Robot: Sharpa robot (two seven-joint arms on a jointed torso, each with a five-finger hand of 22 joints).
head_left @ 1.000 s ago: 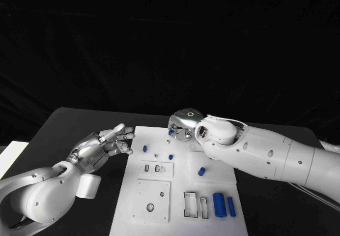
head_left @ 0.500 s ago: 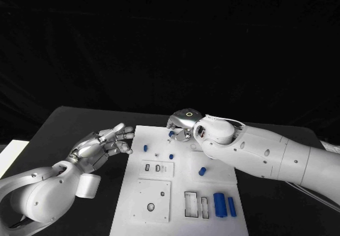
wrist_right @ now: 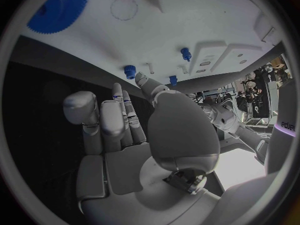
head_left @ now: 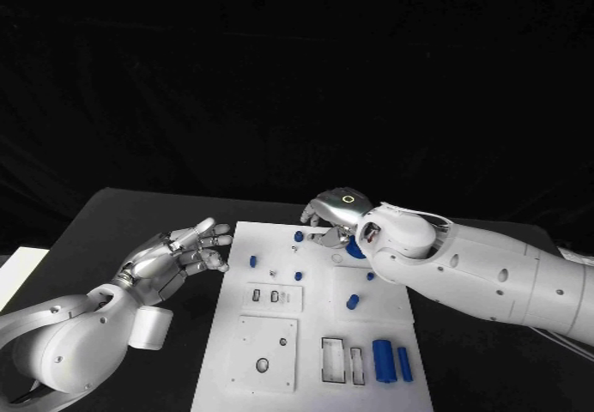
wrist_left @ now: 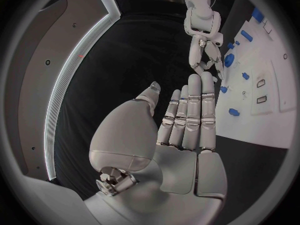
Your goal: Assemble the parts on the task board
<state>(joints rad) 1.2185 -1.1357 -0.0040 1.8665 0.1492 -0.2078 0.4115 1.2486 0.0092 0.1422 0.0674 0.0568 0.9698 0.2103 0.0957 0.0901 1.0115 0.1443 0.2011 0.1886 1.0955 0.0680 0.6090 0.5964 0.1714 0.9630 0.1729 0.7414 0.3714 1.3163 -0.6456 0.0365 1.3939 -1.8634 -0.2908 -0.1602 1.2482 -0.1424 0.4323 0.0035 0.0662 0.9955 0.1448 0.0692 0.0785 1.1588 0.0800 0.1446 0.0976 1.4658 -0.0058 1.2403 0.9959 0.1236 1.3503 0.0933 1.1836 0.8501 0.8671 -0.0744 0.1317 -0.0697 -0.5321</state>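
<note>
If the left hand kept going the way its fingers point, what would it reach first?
Probably the task board, near the small blue part at its edge; the left hand points that way, though depth is unclear.

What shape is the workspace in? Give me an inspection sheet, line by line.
Surface: black table, with the white task board in the middle.
Job's things: small blue parts scattered on the board; two blue cylinders side by side at its near right; blue gear at the far end.
Clutter: flat white thing at the table's left edge.
Hands: left hand open beside the board; right hand open over its far end.
Cables: thin white cable at the right wrist.
Surroundings: black backdrop.
</note>
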